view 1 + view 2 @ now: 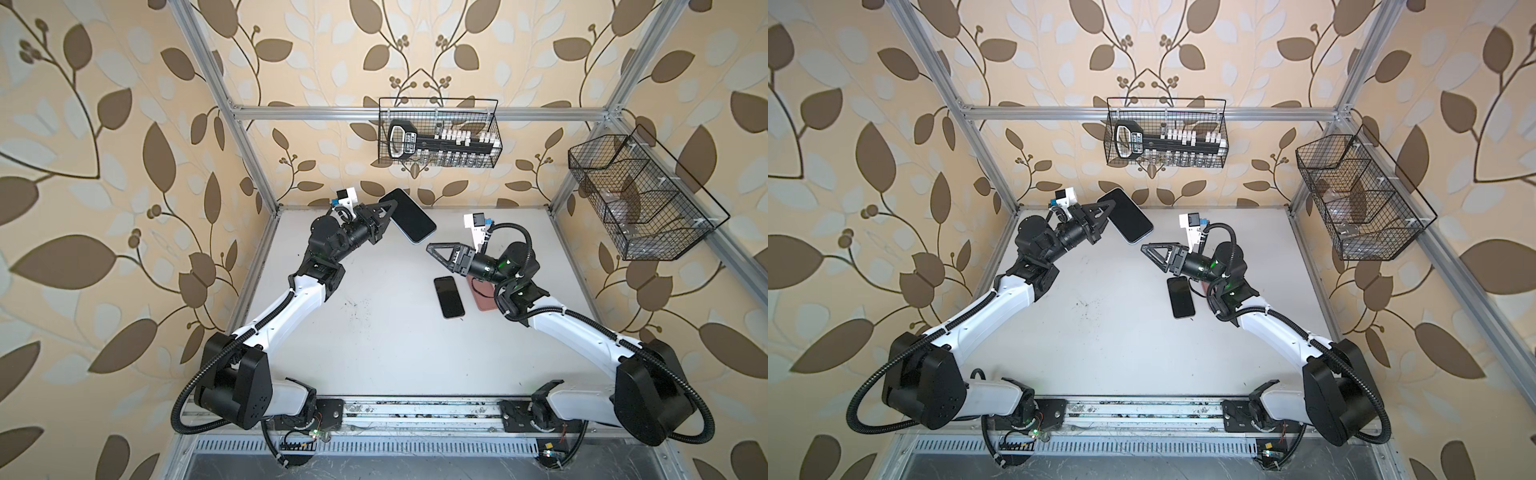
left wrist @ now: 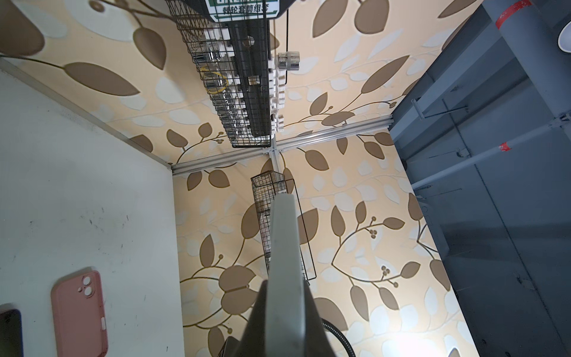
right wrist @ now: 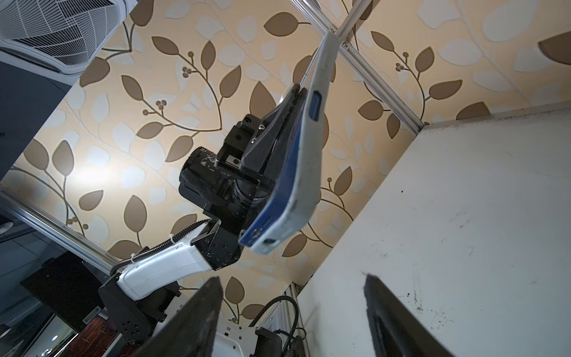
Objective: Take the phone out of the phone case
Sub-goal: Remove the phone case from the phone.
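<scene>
From my station I see the left gripper [image 1: 390, 209] clamped on the phone [image 1: 413, 216], which sits in its pale phone case [image 3: 309, 179] and is held off the table [image 1: 374, 332], sticking out past the fingertips with the dark screen facing up. In the right wrist view the blue edge of the handset shows along the case's rim, and the jaws pinch the cased phone across its flat faces near one end. The right gripper [image 1: 434, 250] is released, its jaws standing apart with nothing between them. It hovers above the table and points toward the held phone, whose lower corner hangs near those fingertips but apart from them. A second, black phone [image 1: 449, 297] lies flat on the table just below and behind the right gripper's fingers. A pink case [image 2: 80, 312] lies beside it, partly under the right wrist. I cannot tell from here whether the pale case has begun to lift off the handset.
</scene>
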Controlling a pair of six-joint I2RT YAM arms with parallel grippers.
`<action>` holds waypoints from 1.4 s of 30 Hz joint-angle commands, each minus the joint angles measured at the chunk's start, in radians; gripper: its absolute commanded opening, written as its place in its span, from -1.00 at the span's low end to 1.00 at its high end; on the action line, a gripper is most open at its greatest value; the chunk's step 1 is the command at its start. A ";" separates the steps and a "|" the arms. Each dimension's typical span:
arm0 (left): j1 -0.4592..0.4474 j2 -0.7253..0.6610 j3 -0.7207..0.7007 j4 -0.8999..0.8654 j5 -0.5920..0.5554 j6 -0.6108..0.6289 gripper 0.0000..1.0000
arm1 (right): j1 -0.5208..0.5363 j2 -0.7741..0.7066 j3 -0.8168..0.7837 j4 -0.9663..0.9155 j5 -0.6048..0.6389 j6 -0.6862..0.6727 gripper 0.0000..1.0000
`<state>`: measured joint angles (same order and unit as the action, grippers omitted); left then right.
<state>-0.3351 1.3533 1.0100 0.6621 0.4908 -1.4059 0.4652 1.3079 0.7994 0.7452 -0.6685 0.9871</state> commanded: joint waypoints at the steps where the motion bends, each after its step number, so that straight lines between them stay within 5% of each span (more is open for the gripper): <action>1: -0.015 -0.026 0.016 0.118 0.011 -0.016 -1.00 | -0.002 0.008 0.031 0.023 0.007 0.001 0.46; 42: -0.047 -0.056 0.009 0.199 0.025 -0.086 -1.00 | -0.016 0.066 0.044 0.050 0.003 0.007 0.28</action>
<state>-0.3672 1.3426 0.9939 0.7021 0.4805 -1.4437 0.4541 1.3506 0.8246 0.7898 -0.6811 0.9871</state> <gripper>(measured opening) 0.115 0.644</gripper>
